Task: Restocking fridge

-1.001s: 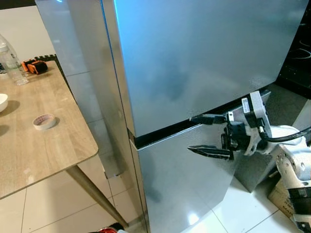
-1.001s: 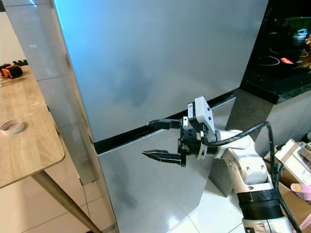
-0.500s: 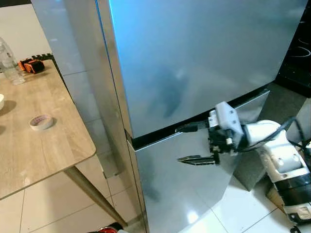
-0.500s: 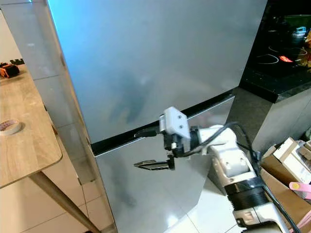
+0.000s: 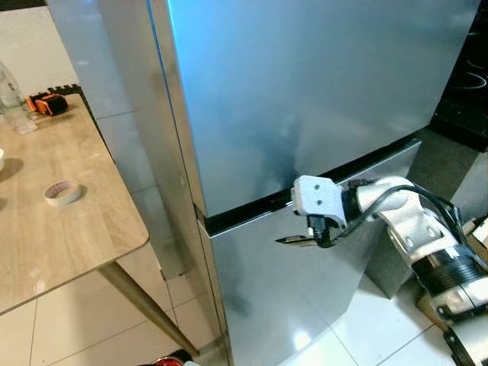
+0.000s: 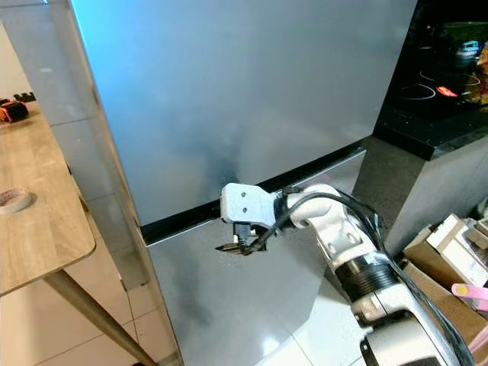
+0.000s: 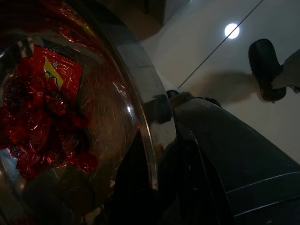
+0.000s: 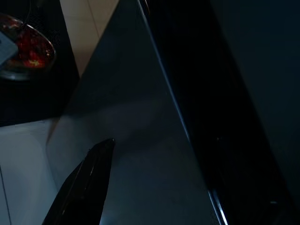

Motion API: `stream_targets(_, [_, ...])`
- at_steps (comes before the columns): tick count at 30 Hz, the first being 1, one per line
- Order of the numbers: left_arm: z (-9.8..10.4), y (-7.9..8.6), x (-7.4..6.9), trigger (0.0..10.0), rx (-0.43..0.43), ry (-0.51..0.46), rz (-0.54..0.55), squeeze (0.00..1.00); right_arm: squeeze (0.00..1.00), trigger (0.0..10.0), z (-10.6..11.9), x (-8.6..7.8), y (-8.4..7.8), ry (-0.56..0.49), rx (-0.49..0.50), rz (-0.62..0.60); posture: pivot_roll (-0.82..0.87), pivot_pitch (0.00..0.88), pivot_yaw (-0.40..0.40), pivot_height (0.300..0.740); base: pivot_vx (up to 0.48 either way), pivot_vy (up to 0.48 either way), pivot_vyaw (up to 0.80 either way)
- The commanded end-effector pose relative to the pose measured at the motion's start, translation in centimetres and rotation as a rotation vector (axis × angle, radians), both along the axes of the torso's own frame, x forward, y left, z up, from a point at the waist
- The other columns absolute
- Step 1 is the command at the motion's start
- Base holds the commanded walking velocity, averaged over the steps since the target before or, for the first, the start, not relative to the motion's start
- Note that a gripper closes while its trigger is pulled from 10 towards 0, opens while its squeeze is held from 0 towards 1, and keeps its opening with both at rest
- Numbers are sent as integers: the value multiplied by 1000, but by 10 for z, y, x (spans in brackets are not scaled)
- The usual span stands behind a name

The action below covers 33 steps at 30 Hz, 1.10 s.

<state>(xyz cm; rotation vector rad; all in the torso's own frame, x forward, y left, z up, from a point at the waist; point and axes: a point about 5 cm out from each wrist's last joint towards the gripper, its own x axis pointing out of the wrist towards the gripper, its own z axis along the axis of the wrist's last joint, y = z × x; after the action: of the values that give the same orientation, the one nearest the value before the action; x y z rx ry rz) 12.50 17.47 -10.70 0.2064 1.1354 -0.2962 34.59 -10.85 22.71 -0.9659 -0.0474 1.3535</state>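
The steel fridge [image 5: 305, 91] stands shut, with a black seam [image 5: 244, 215] between its upper door and lower door [image 5: 267, 305]. My right gripper [image 5: 301, 227] is open at that seam: the lower finger [image 5: 293, 240] lies against the lower door, and the upper one is hidden at the seam behind the white wrist housing. The right wrist view shows one finger [image 8: 84, 187] beside the dark seam [image 8: 201, 103]. My left gripper [image 7: 173, 140] hangs low, shut on the rim of a clear container [image 7: 70, 108] holding red wrapped items.
A wooden table [image 5: 69, 236] stands at the left with a tape roll [image 5: 61, 191], a clear bottle [image 5: 11, 103] and an orange-black tool [image 5: 47, 103]. A black counter with a cooktop [image 6: 442, 99] is at the right, with cardboard boxes [image 6: 450, 252] on the floor below.
My right gripper has slid left along the seam and closer to the fridge, with the wrist turned. The head view shifted slightly.
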Motion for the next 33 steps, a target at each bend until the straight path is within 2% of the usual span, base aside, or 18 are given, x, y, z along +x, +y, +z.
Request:
stream_targets(1, [-7,8,-25,10000,31,90,4,0,0,10000,5,2,6,-38,-14,11,-88,26,10,740,0,0,0])
stream_targets(8, [-7,8,-26,10000,32,94,9,0,0,10000,1,3,9,-36,-94,85,-86,28,4,740,0,0,0])
stream_targets(11, [-7,9,-27,10000,33,97,9,0,0,10000,-3,-4,11,13,-134,174,-86,28,4,740,0,0,0])
stream_targets(17, [-7,9,-28,10000,34,99,10,0,0,10000,0,-9,14,65,-129,257,-86,28,4,740,0,0,0])
stream_targets(27, [-8,9,-29,10000,34,101,13,0,0,10000,4,-10,15,72,-116,284,-86,28,1,740,0,0,0])
stream_targets(30, [-8,9,-29,10000,36,102,10,0,0,10000,13,-4,22,39,-35,259,-85,28,-1,740,0,0,0])
stream_targets(33, [-8,9,-30,10000,36,104,9,0,0,10000,12,4,25,-49,-69,195,-85,25,-1,740,0,0,0])
